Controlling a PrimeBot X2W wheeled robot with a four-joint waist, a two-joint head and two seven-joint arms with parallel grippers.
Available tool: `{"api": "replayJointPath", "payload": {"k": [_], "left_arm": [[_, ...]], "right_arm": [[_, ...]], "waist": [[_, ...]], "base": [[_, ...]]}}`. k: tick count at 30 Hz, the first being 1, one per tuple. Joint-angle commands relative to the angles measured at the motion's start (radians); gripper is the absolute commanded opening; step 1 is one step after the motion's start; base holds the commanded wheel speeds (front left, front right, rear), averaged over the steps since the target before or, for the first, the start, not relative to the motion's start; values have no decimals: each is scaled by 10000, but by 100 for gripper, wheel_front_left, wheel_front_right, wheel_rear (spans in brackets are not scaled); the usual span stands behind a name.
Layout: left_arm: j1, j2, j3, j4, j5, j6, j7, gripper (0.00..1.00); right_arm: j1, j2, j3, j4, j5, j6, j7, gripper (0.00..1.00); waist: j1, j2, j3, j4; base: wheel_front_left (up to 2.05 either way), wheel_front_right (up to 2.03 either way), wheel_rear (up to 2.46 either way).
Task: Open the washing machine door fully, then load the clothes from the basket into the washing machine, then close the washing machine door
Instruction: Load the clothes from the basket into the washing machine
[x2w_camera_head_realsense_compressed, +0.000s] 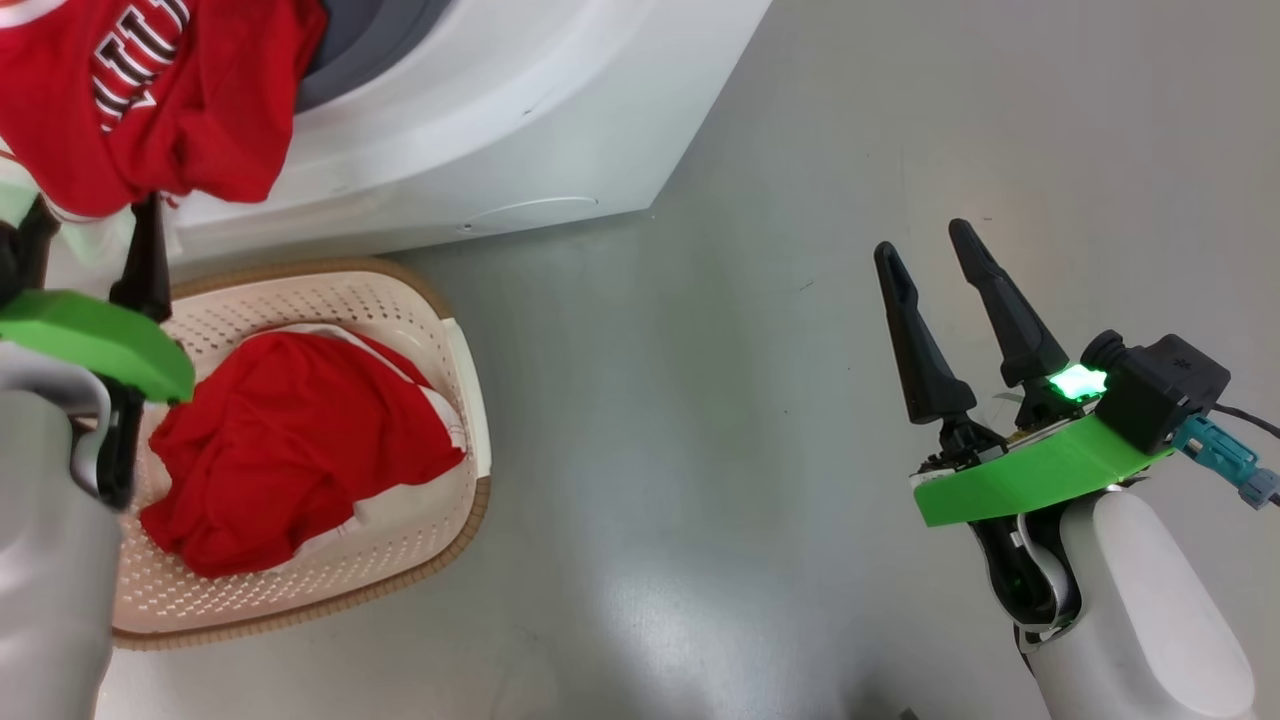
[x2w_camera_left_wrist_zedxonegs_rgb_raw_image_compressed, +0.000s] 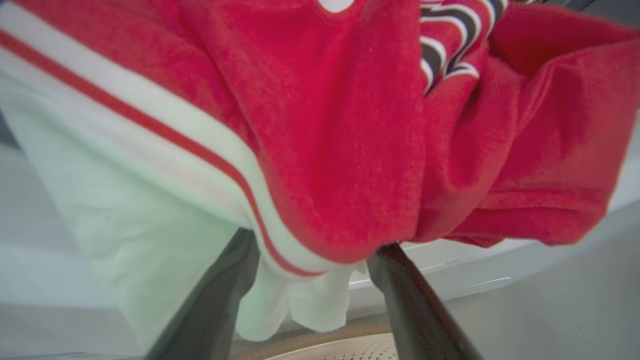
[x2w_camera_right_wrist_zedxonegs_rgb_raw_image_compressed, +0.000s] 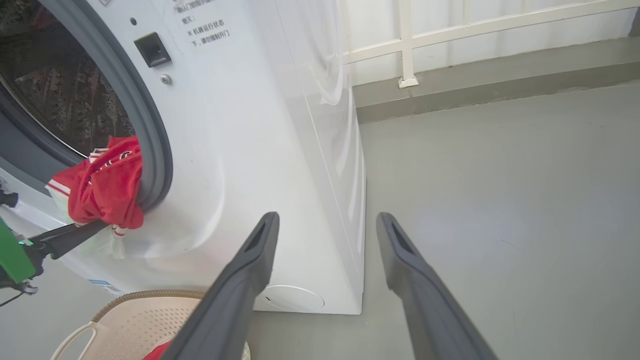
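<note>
- Grey floor lies bare on the right, and the white washing machine stands on it.
- One red garment hangs half out of the drum mouth over the grey gasket. Its long axis falls from that lip down onto the left jaws.
- On the left gripper the jaws are spread wide. The garment's white-striped hem sags over and between the fingertips, touching them but, as far as I can judge, not pinched.
- A second red bundle lies in the basket, just beneath the left jaws at the machine's foot.
- On the right gripper, which hovers over the floor, the jaws are spread and empty. It is well apart from both pieces, and the machine's corner lies ahead and to the left of the jaws.
- The left arm is much the nearer. The likely next move is for it to push up and forward from under the hanging cloth, tipping it past the gasket into the drum.
</note>
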Motion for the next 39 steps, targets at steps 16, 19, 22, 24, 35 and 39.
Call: {"api": "replayJointPath", "payload": {"k": [16, 19, 22, 24, 35, 39], "left_arm": [[-605, 438, -472, -91, -776, -30, -181, 0], [-500, 439, -411, -428, -821, -30, -181, 0], [-415, 428, -312, -888, -871, -30, -182, 0], [-403, 436, -254, -1211, -854, -30, -182, 0], [-1451, 598, -252, -1386, -954, -30, 14, 0], [-2474, 858, -321, -711, -820, -25, 330, 0]], "right_arm": [[146, 86, 93, -237, -14, 16, -48, 100], [125, 87, 113, -217, -9, 16, -48, 100], [118, 70, 109, -213, -2, 16, -48, 100], [137, 41, 85, -229, 6, 16, -48, 100], [132, 150, 172, -279, 45, 16, -48, 100], [56, 241, 228, -337, 53, 16, -48, 100]], "waist": [[0, 0, 81, 168], [0, 0, 64, 201], [0, 0, 46, 227], [0, 0, 42, 248], [0, 0, 263, -1], [0, 0, 546, -325]], "base": [[0, 0, 0], [0, 0, 0], [0, 0, 0], [0, 0, 0], [0, 0, 0], [0, 0, 0]]}}
